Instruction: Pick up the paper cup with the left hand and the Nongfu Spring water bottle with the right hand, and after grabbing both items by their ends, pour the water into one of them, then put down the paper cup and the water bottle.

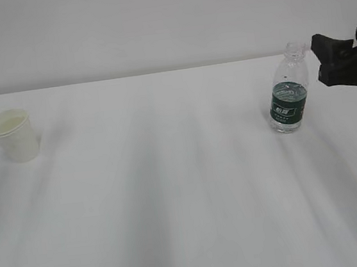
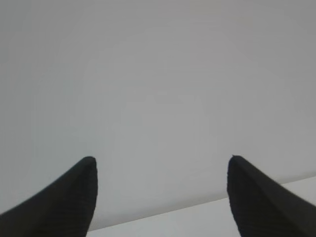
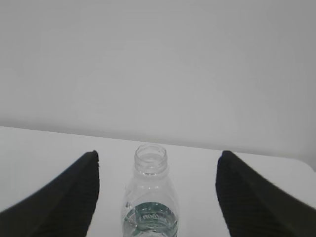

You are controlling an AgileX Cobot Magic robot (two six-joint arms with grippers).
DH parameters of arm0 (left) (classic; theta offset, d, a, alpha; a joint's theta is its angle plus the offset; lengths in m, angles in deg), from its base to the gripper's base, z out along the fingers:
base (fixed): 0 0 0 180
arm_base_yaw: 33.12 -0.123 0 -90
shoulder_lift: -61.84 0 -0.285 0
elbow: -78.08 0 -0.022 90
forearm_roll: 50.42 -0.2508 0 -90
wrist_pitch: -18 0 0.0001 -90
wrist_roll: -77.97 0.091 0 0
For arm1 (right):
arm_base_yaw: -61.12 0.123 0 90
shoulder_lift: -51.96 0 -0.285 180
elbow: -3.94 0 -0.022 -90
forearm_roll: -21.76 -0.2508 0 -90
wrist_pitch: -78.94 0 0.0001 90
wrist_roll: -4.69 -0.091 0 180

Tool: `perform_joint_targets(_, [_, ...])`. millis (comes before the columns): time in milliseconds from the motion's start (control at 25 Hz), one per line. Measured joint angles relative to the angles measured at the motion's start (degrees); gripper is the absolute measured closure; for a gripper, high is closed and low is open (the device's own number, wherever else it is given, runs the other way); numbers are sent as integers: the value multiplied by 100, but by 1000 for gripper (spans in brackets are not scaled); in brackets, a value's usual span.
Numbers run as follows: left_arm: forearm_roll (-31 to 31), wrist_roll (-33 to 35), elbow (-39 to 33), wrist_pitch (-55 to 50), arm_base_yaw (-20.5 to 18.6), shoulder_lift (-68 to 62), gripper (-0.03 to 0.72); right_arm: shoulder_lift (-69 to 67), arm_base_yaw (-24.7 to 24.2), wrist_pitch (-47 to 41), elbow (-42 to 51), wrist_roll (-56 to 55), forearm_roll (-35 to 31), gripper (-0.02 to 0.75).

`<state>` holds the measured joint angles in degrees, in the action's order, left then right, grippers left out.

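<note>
Honestly, with my right hand [image 3: 158, 158] spread wide just beside the capless Nongfu Spring water bottle [image 1: 288, 98] at far right, any nudge could topple and spill it.

Plain white table [image 1: 172, 192] seen at a slant. Near its left edge stands a small white tapered paper cup [image 1: 15, 136], upright, mouth open. Towards the far right corner stands a small clear ribbed plastic bottle [image 1: 288, 90] with a dark green label band, capless, upright.

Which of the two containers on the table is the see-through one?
The Nongfu Spring water bottle, standing at the right with a dark green label. The paper cup at the left is opaque white.
</note>
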<state>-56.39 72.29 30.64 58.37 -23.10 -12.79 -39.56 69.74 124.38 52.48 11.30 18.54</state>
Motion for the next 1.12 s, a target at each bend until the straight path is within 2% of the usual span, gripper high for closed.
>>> perform_joint_targets(840, [10,0,-45,-2625,0,2700,100,2140,0,-2017,21,273,0,176])
perform_joint_targets(1120, [10,0,-45,-3130,0,3366,100,2958,0,-2664,21,387,0,176])
